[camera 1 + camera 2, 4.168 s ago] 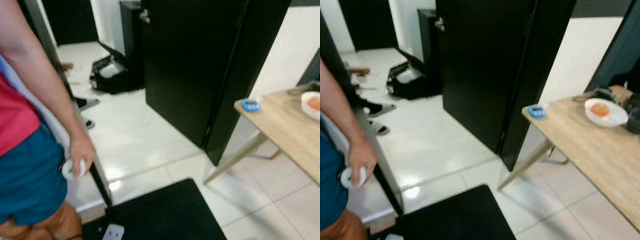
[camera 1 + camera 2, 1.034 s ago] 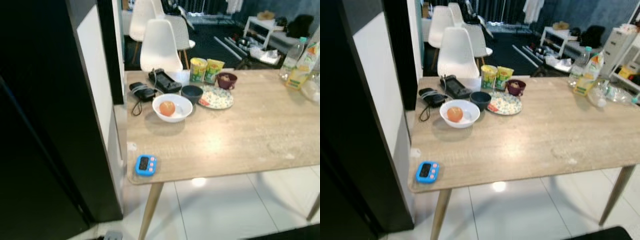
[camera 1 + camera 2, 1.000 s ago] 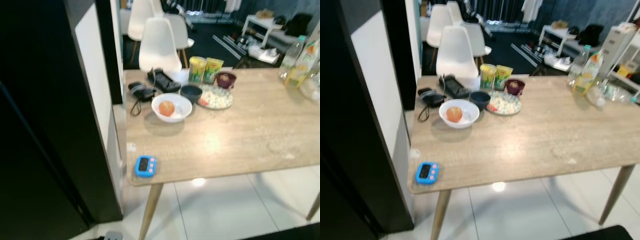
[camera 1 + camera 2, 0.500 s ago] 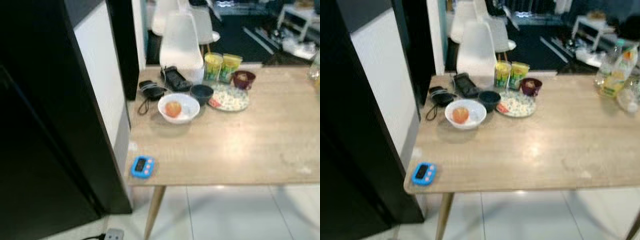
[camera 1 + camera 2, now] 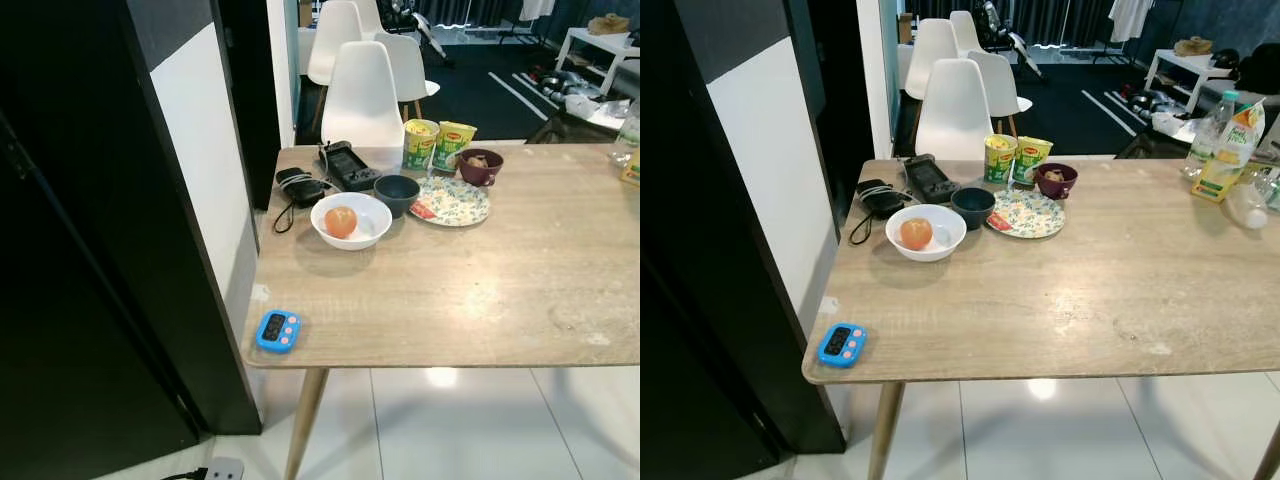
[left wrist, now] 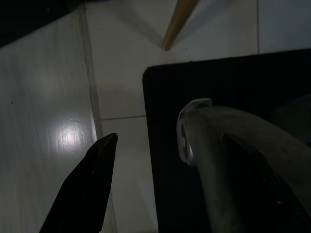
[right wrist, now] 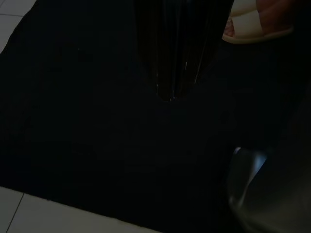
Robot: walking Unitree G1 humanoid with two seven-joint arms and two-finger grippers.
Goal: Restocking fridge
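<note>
Both arms hang idle low over the floor. Left gripper [image 6: 146, 194]: one black finger [image 6: 85, 187] shows over white tile [image 6: 43, 97] beside a black mat [image 6: 218, 82]; cannot tell if open or closed. Right gripper [image 7: 170, 92] hangs over the dark mat [image 7: 87, 136], fingers pressed together, closed on nothing, very dark view.

Head views: a light wooden table [image 5: 480, 290] fills the middle and right, white tiled floor [image 5: 450, 420] under it. Near left corner of the table: a small blue timer [image 5: 277, 330], lying flat, well apart from everything else. Black room door and its frame take the whole left side, door open, just beside the table's left edge.

Farther in, left-centre of the table: white bowl [image 5: 351, 221] with an orange-red round fruit [image 5: 341, 221] inside. Just beyond it to the right a dark blue small bowl [image 5: 397, 193], then a patterned plate [image 5: 452, 201] touching or nearly touching it. Left of the white bowl a black pouch with cord [image 5: 298, 187], and behind that a black controller-like device [image 5: 349, 166].

Far edge: two yellow-green cup packs [image 5: 436, 145] side by side, upright, and a maroon bowl [image 5: 478, 166] to their right. Far right, bottles [image 5: 1217, 145] upright near the table edge.

Beyond the table: white chairs [image 5: 362, 90], the nearest pushed up to the far edge; dark room behind.
</note>
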